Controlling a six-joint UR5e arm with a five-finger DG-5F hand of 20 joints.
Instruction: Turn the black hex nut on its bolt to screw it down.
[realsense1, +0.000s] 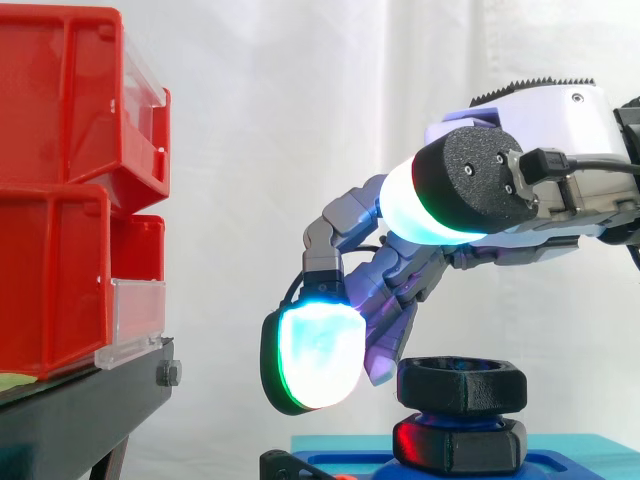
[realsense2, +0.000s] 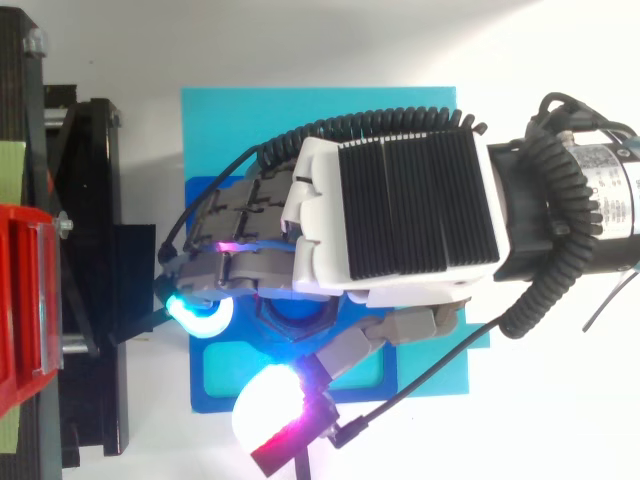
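The hand (realsense1: 545, 125) reaches in from the right and hangs low over the work, just left of and above the black hex nut (realsense1: 461, 385). From where I stand I can tell that it has no hold on the nut; there is a gap between them.

The nut sits level above a second black hex piece (realsense1: 460, 443), with a narrow gap between the two, so I judge there is thread left to run. Both rise from a blue fixture (realsense2: 215, 395) on a cyan plate (realsense2: 320, 110). The red bins (realsense1: 70, 200) on their black stand (realsense1: 80, 400) are well apart to the left.

To do this turn well, the hand should settle squarely on opposite flats, keep the nut level on its bolt, and rotate about the bolt's axis without pressing sideways. Short turns with a clean regrasp look safer than one long twist.
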